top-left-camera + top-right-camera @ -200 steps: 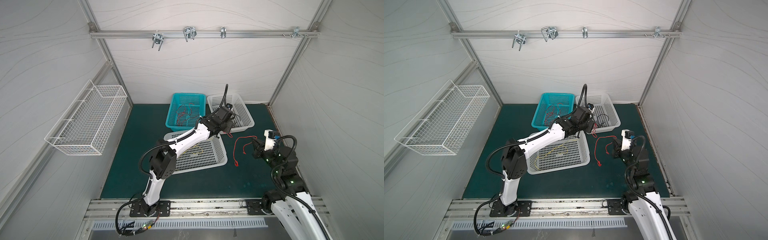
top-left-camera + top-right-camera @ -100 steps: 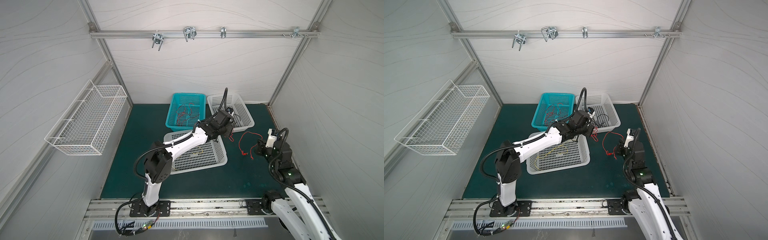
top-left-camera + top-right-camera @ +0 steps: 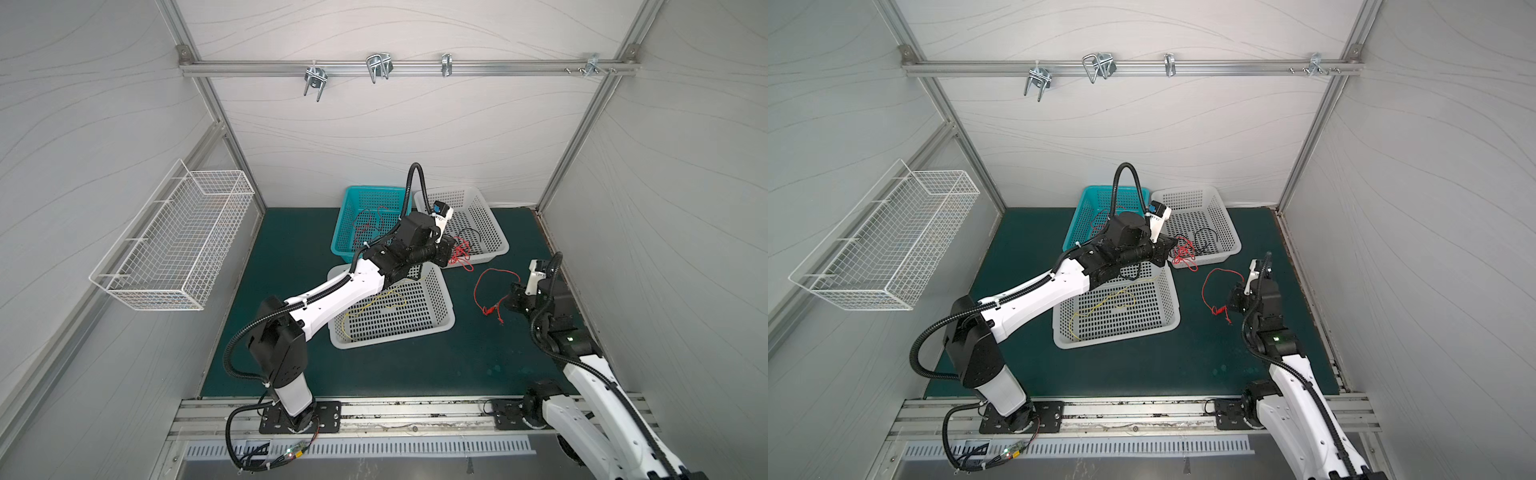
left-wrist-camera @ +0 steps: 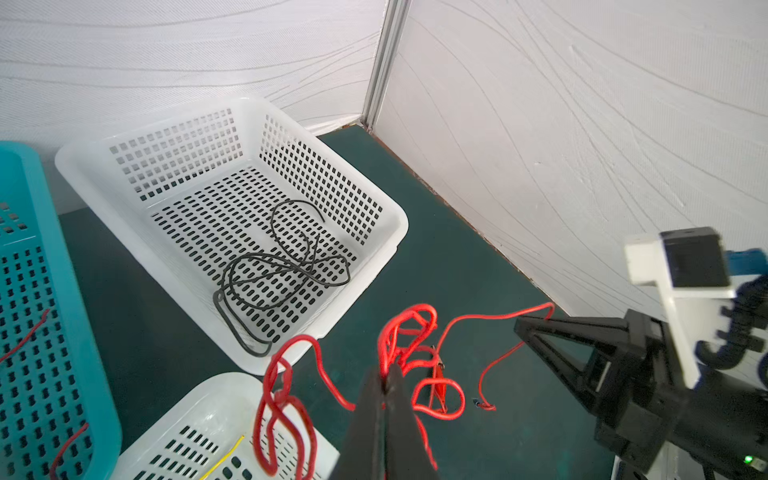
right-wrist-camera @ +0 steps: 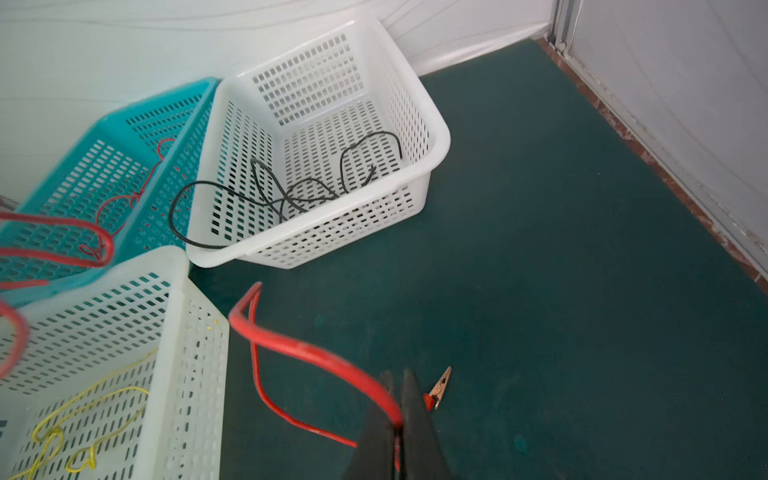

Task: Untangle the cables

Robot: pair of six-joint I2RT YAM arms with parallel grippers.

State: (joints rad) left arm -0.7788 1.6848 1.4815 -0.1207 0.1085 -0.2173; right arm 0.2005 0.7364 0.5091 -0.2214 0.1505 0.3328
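The gripper (image 5: pixel 397 382) is clamped on a red cable (image 5: pixel 316 355) that loops away above the green surface (image 5: pixel 561 270). A small alligator clip (image 5: pixel 439 386) pokes out just beside the jaws. A white basket (image 5: pixel 436 124) holds a black cable (image 5: pixel 299 195). A teal basket (image 5: pixel 112 166) holds thin red wires (image 5: pixel 137 195). A nearer white basket (image 5: pixel 176 282) holds a yellow cable (image 5: pixel 124 388).

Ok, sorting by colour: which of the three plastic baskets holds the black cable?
The white basket at the back right: black cable lies in it. The teal basket holds red, the nearer white basket yellow.
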